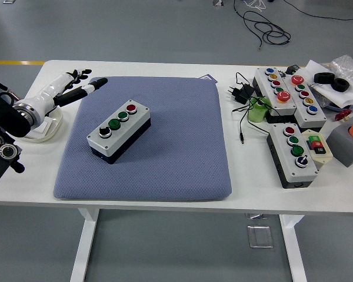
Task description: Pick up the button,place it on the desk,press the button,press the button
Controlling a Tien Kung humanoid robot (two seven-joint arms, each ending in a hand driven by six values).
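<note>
A grey button box (pixel 119 130) with a black base lies diagonally on the blue-grey mat (pixel 165 158), left of the mat's middle. Its top carries a red button (pixel 131 108), two green buttons and a black selector knob (pixel 105 131). My left hand (pixel 85 83), black fingers on a white forearm, hovers at the mat's far left corner. Its fingers are stretched out and relaxed, holding nothing, about a hand's length from the box. My right arm does not show.
To the right of the mat lie three more button boxes (pixel 291 154) (pixel 276 91) (pixel 304 97), a black power adapter (pixel 241 93) with cable, a small green object (pixel 257 111), black tape rolls (pixel 332 81) and a grey block (pixel 348 144). A white dish (pixel 47 128) sits under my left forearm.
</note>
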